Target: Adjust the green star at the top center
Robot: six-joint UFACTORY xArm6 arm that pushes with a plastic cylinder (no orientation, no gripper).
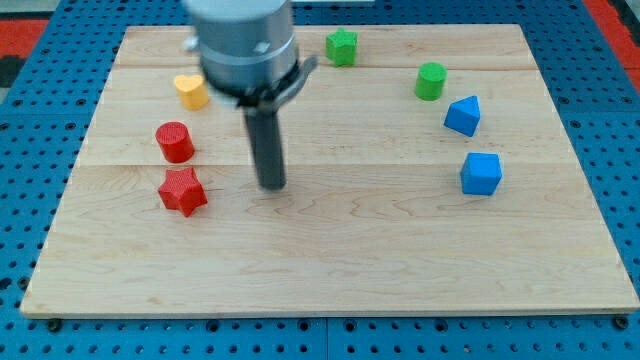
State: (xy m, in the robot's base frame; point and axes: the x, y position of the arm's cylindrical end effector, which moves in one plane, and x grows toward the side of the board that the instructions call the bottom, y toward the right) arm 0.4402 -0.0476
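The green star (341, 46) sat at the desk's (330, 260) top centre, well apart from the tip (272, 185); no pincer existed to report. It looked light, rigid, likely to slide and spin; push a flat flank

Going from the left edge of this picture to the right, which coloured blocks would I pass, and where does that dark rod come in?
Red cylinder → red star → yellow block → my tip → green star → green cylinder → blue block → blue cube.
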